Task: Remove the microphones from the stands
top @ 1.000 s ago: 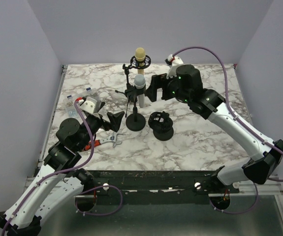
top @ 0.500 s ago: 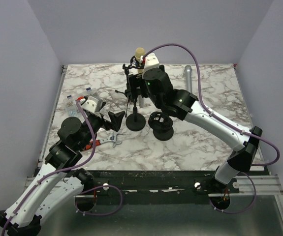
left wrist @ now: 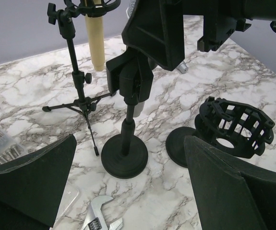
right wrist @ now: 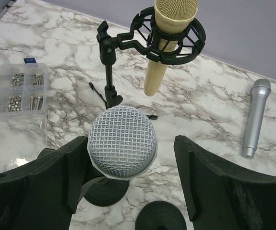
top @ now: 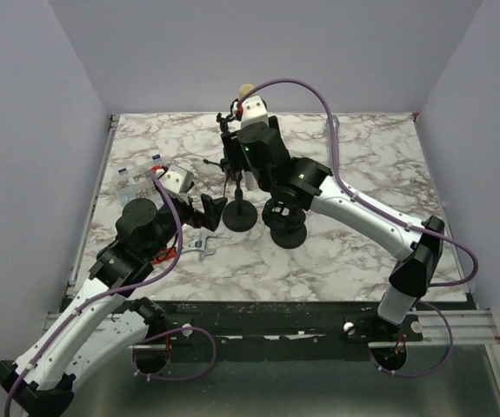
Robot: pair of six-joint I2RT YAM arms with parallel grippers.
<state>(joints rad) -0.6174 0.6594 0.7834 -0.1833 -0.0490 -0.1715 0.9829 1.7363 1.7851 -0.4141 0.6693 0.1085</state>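
Observation:
A silver microphone with a mesh head (right wrist: 122, 142) stands upright in the clip of a black round-base stand (top: 239, 215). My right gripper (right wrist: 130, 143) is open above it, with one finger on each side of the mesh head. The left finger (right wrist: 56, 182) is close against the head and the right finger (right wrist: 210, 182) stands apart. In the top view the gripper (top: 239, 165) hides the microphone. My left gripper (left wrist: 129, 140) is open and empty, high over the table in front of the stand's base (left wrist: 124, 155). It also shows in the top view (top: 213, 211).
A gold microphone (right wrist: 169, 28) hangs in a shock mount on a tripod stand behind. A second silver microphone (right wrist: 253, 120) lies at the back right. An empty black shock-mount stand (left wrist: 234, 124) is right of the base. A wrench (left wrist: 97, 223) and a screw box (right wrist: 13, 88) are at the left.
My right arm has swung left from the back right, and its open gripper now straddles the microphone's head. My left arm has shifted slightly right.

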